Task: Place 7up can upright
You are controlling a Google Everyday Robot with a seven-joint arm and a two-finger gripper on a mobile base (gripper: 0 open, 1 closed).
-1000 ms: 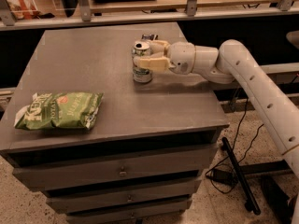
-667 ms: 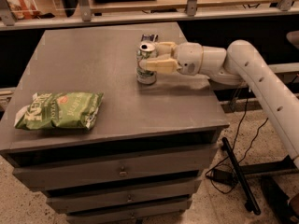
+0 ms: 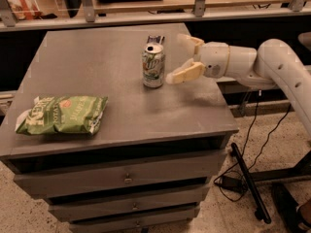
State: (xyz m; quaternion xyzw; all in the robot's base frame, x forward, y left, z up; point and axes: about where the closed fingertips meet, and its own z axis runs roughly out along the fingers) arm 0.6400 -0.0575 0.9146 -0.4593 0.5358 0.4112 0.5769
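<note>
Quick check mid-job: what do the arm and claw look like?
The arm is a smooth white tube of rounded segments with a few small dark spots near the elbow. The claw, open just right of the can over the table, has two pale cream wedge-shaped fingers on a white cylindrical wrist. No cables show on the arm itself.

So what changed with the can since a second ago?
The gripper let go of the can and pulled back to the right. It is now open, just clear of the can. The can stayed upright on the table. The green bag and the dark packet behind the can did not move.
</note>
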